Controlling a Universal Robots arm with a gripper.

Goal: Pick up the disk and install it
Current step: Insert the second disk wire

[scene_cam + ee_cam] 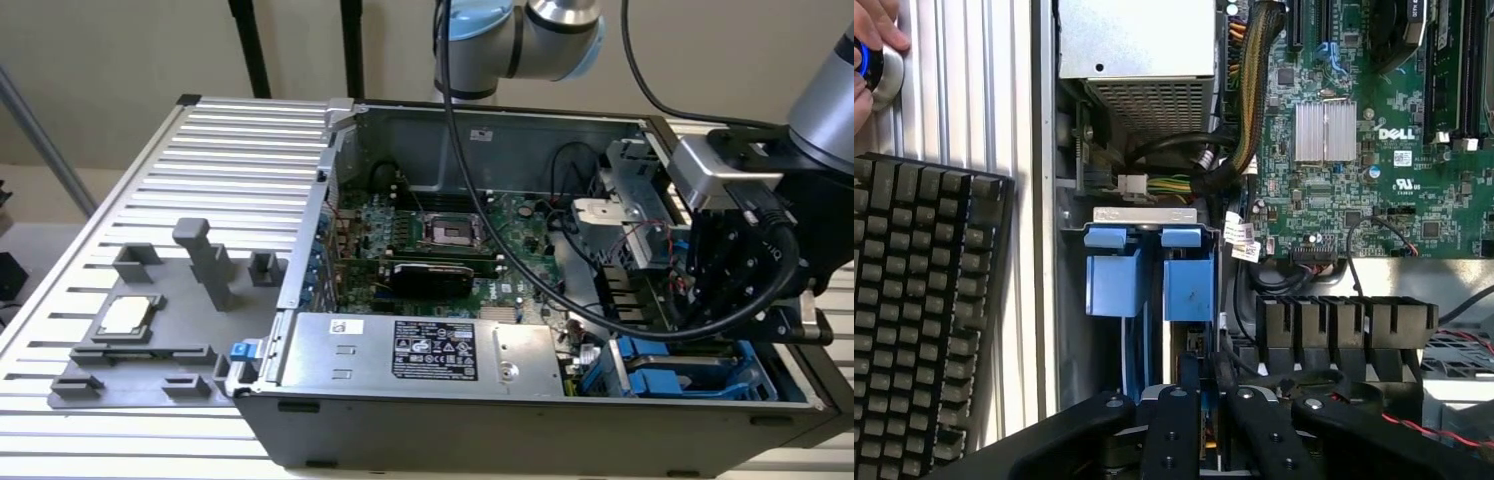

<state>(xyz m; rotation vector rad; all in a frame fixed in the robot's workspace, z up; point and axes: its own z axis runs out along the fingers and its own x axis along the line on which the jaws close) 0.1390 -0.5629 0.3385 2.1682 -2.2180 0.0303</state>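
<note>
The gripper point(1204, 420) hangs over the front corner of an open grey steel PC case point(441, 420), at the exterior view's right, right above the drive bay. Its black fingers point(1176, 425) stand close together w/ a thin edge of blue plastic and metal between them. That looks like the disk point(1199, 360), standing on edge and reaching down toward the bay, but most of it is hidden, so can't tell for sure that it's clamped.

Below it sit blue plastic rails point(1149, 285), smooth and boxy, w/ two tabs under a silver metal bracket. In the exterior view the same blue frame point(687, 375) fills the case's front right corner.

Inside the case: green circuit board point(454, 235) w/ a ribbed silver heatsink point(1325, 131), bundled black cables point(561, 290), and a large silver box w/ a black-and-white label point(414, 355) along the front wall.

The bench point(254, 140) is ribbed aluminium slats. On it, at the exterior view's left, a grey plastic fixture point(147, 350) holds a small square silver chip point(124, 315). A black keyboard point(919, 320) lies beside the case, and a hand point(874, 50) rests near it on a round knob.
</note>
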